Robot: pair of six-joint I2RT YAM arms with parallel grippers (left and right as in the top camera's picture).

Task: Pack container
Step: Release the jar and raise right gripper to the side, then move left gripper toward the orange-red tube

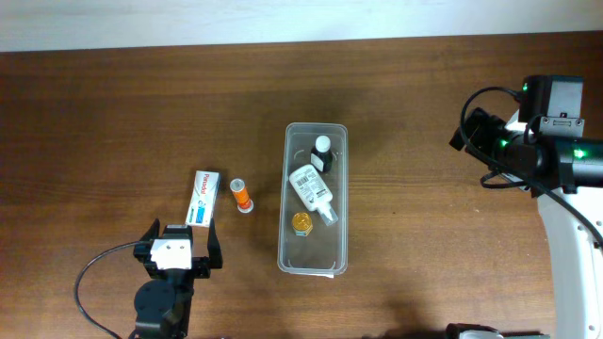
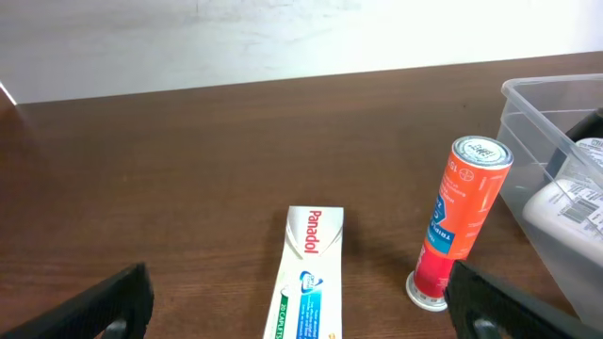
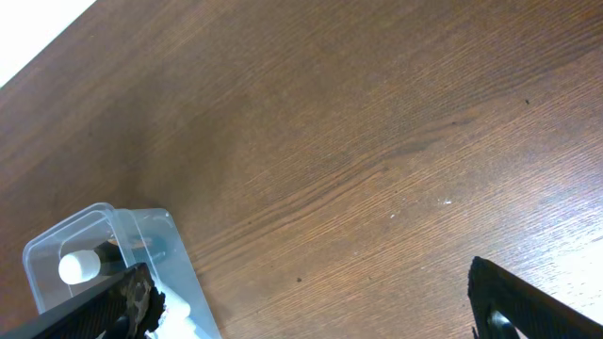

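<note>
Left of the container (image 1: 313, 256), a Panadol box (image 1: 203, 199) and an upright orange tube (image 1: 242, 195) are sitting side by side on the table (image 1: 113, 122), near each other but not touching. Mid-table, the container is holding a white-capped black bottle (image 1: 323, 153), a white bottle (image 1: 312, 188) and a yellow-lidded jar (image 1: 301, 223). Just near of the box, the left gripper (image 1: 182, 231) is hovering with jaws gaping wide, gripping nothing. Far right, the right gripper (image 3: 306, 282) is likewise standing wide open and empty, well apart from the container.
</note>
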